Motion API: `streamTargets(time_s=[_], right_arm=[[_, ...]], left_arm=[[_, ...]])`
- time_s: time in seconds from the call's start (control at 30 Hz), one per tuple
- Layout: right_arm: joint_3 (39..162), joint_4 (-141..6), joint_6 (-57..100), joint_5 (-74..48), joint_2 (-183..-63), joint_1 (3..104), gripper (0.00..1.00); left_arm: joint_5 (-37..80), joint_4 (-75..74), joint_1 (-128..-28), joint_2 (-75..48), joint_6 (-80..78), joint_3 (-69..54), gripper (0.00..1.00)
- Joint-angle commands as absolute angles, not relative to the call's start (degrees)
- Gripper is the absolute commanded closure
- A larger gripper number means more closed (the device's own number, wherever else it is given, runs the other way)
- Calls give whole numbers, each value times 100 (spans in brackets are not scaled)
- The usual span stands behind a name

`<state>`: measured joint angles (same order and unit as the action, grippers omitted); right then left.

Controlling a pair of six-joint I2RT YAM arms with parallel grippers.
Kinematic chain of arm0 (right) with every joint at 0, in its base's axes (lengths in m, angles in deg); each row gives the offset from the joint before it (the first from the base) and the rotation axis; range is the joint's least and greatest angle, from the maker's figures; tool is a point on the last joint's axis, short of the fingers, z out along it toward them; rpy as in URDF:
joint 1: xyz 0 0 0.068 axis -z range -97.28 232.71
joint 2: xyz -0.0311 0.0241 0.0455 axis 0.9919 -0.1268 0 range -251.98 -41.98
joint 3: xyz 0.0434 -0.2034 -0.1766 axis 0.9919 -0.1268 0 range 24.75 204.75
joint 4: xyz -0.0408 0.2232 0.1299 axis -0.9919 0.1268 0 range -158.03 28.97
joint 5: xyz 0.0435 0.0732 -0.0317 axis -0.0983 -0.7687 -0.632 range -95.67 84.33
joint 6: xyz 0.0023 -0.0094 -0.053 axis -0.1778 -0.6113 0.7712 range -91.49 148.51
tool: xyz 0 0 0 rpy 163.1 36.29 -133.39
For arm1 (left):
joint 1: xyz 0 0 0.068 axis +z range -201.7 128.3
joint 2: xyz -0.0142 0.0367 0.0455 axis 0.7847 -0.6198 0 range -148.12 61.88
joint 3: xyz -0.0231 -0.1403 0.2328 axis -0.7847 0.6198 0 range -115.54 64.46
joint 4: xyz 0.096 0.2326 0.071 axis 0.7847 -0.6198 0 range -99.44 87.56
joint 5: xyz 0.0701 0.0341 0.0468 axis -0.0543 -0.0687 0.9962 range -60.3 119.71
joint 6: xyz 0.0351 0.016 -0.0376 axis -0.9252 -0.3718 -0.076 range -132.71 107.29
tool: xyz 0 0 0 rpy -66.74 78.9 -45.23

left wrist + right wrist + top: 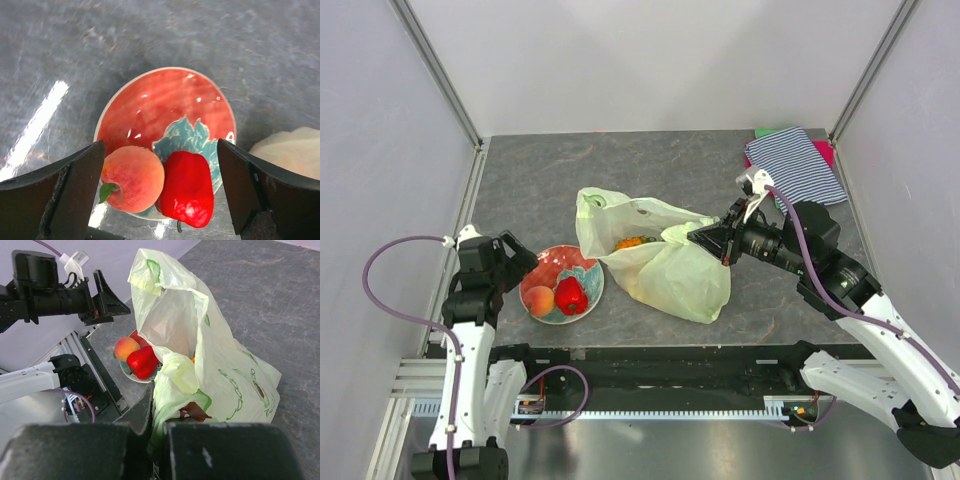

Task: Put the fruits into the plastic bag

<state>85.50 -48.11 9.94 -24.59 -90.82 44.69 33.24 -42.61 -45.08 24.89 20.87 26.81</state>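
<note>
A peach [540, 300] and a red pepper-like fruit [571, 296] lie side by side on the near part of a red floral plate [560, 262]. My left gripper [520, 262] hangs open just above them; in the left wrist view the peach [134, 177] and the red fruit [187, 187] sit between its spread fingers [75, 190]. The pale green plastic bag [665, 265] lies right of the plate, mouth raised, with an orange fruit [635, 241] showing inside. My right gripper [705, 237] is shut on the bag's edge [175, 385] and holds it up.
A striped blue-white cloth [798, 165] lies folded at the back right corner, on pink and green pieces. White walls with metal posts enclose the dark grey table [540, 180]. A black rail [650, 360] runs along the near edge.
</note>
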Motion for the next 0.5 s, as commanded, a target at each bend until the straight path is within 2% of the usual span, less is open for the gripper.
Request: streamTargets(time_s=[0.0,0.17,0.47], right_arm=[[8539,-4958,1154,-2281,-9005,4457,100],[8574,-4949,1295,-2290,-9050,4466,100],[8645,-4931,1436,-2220,-9041,4466,100]], left_arm=[[3700,-4524,-4546,2216,2719,2517,1],[4086,-4788,-4651,1751,2956,2403,1],[4061,-4990,-5299,609,2939,2280,1]])
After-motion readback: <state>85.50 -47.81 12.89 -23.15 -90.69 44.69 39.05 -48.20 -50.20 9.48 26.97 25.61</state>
